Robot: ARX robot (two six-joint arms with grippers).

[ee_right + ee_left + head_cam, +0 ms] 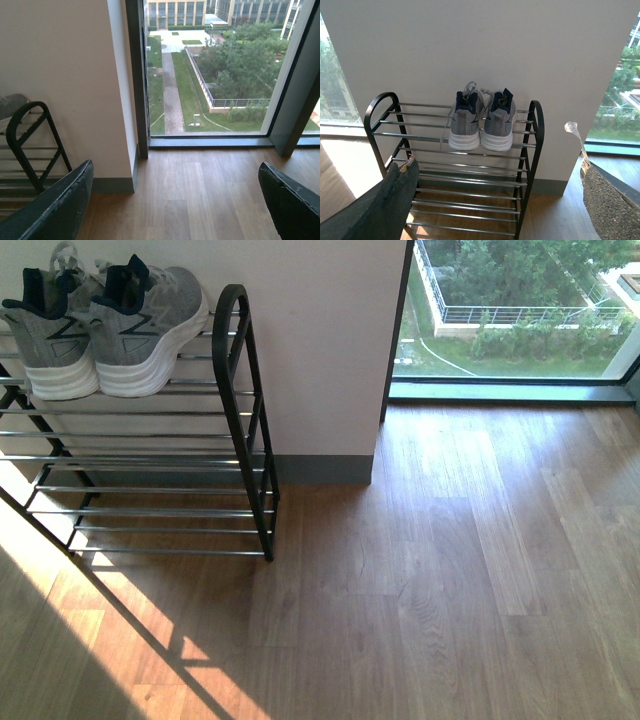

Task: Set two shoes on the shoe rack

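Shoes [140, 335] top the shoe rack [240, 410] on wood floor [450, 570] by a window [510, 310]; left gripper [491, 144] and right gripper [175, 170] gape wide

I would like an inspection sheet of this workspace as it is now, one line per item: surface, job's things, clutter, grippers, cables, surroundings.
Surface: wooden floor, with a sunlit patch in front of the rack.
Job's things: one shoe and the other shoe stand upright, side by side, on the top tier of the shoe rack; the lower tiers hold nothing.
Clutter: nothing seen.
Grippers: left gripper open, empty; right gripper open, empty.
Cables: nothing seen.
Surroundings: white wall behind the rack; window with greenery outside.
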